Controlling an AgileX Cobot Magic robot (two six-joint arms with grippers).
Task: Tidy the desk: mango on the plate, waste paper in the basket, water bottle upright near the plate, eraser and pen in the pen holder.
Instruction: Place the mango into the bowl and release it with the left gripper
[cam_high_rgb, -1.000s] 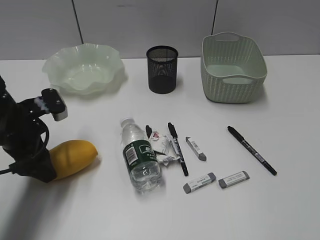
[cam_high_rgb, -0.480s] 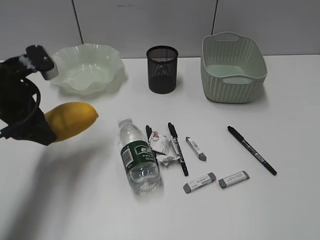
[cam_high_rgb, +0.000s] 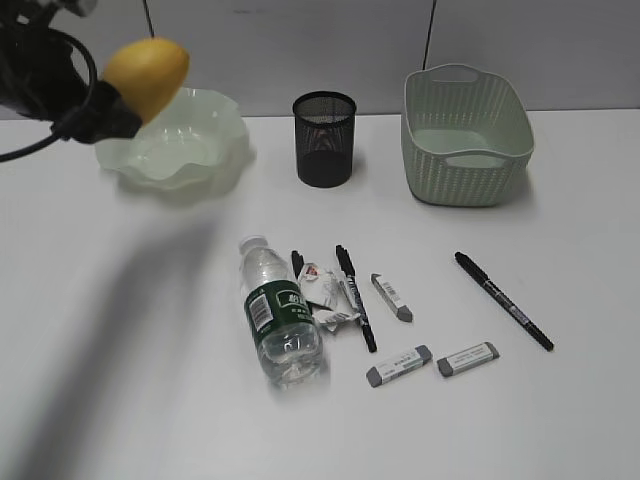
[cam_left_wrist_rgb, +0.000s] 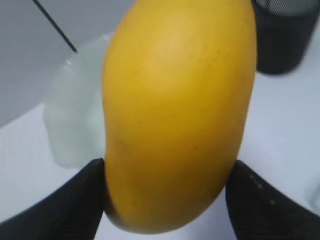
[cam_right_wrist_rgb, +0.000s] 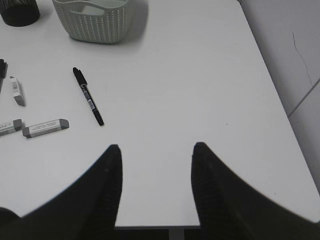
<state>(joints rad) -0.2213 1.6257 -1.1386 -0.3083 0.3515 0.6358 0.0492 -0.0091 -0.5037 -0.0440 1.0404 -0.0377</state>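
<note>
My left gripper (cam_high_rgb: 116, 102) is shut on the yellow mango (cam_high_rgb: 147, 73), holding it in the air above the left rim of the wavy green plate (cam_high_rgb: 180, 150). In the left wrist view the mango (cam_left_wrist_rgb: 175, 100) fills the frame between both fingers, over the plate (cam_left_wrist_rgb: 75, 120). The water bottle (cam_high_rgb: 280, 315) lies on its side at mid-desk. Beside it are the waste paper (cam_high_rgb: 322, 293) and a black pen (cam_high_rgb: 355, 297). Another pen (cam_high_rgb: 503, 300) and three erasers (cam_high_rgb: 399, 366) lie to the right. My right gripper (cam_right_wrist_rgb: 157, 147) hangs open and empty over the desk's front right part.
The black mesh pen holder (cam_high_rgb: 324, 140) stands at the back centre and the green woven basket (cam_high_rgb: 465, 140) at the back right. The desk's front edge (cam_right_wrist_rgb: 157, 226) lies just under my right gripper, and its right edge (cam_right_wrist_rgb: 272, 80) is close by.
My left gripper has lifted the mango off the desk at the front left and carried it up and back, over the plate's rim. Nothing else on the desk moved.
</note>
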